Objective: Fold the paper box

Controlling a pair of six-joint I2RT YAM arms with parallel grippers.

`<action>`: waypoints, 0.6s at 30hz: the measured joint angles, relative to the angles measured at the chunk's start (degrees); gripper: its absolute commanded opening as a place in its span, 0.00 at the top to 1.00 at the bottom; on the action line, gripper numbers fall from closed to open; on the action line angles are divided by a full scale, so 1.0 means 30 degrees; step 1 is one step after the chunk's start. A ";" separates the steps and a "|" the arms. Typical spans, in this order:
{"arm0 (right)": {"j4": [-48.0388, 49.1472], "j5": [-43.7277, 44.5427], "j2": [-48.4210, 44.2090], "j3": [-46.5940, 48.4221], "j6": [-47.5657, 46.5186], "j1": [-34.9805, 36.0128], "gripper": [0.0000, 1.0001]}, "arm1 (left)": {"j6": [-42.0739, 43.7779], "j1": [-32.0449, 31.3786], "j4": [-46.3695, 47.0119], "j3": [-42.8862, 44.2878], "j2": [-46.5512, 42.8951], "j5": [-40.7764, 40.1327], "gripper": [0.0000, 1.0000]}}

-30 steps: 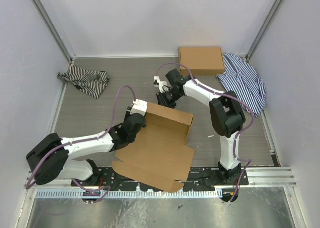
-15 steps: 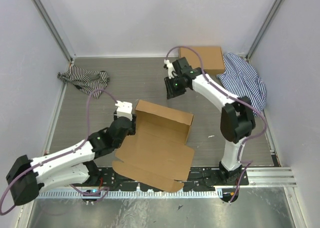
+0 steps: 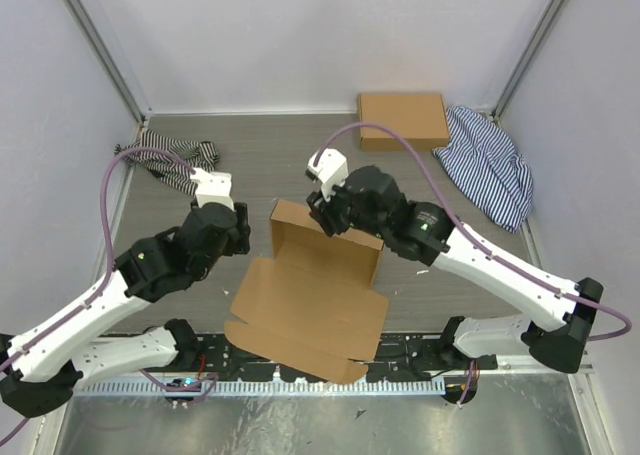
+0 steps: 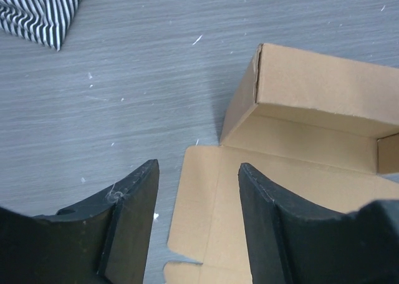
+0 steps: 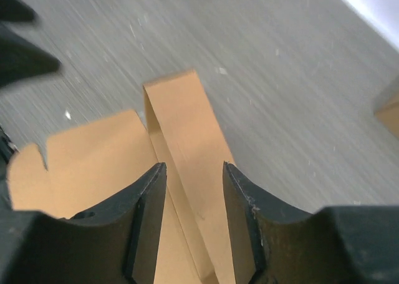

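The paper box [image 3: 305, 310] lies opened out at the table's near middle, its back wall [image 3: 328, 237] standing upright with a short side wall at the left corner. My left gripper [image 3: 240, 240] hovers just left of that corner. It is open and empty, and in the left wrist view the box's left flap [image 4: 206, 196] shows between its fingers. My right gripper [image 3: 325, 215] is above the back wall's middle. In the right wrist view the right gripper [image 5: 193, 171] is open, the wall [image 5: 181, 122] showing between its fingers [image 5: 146, 215], untouched.
A flat closed cardboard box [image 3: 403, 118] lies at the back, and its corner [image 5: 389, 109] shows in the right wrist view. One striped cloth [image 3: 170, 158] is at the back left; another striped cloth [image 3: 490, 165] is at the back right. White walls enclose the table.
The left gripper has drawn back left from the box's corner and opened wider. The right gripper swung toward the back, then rose over the back wall, opening.
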 measured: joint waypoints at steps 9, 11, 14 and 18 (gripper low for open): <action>-0.1224 0.3701 0.0495 -0.2645 -0.0780 0.1574 0.49 | -0.0481 0.0015 -0.5384 0.2725 -0.0539 -0.0430 0.27; -0.1217 0.4364 0.0576 -0.2710 -0.0925 0.2178 0.48 | -0.0430 0.0015 -0.5960 0.2725 -0.0838 -0.0656 0.27; -0.1370 0.5122 0.0656 -0.2820 -0.0991 0.2936 0.48 | -0.0277 0.0015 -0.6368 0.2710 -0.1013 -0.0794 0.27; -0.1610 0.6149 0.0787 -0.2820 -0.0969 0.3832 0.47 | -0.0007 0.0029 -0.6309 0.2004 -0.1377 -0.0852 0.27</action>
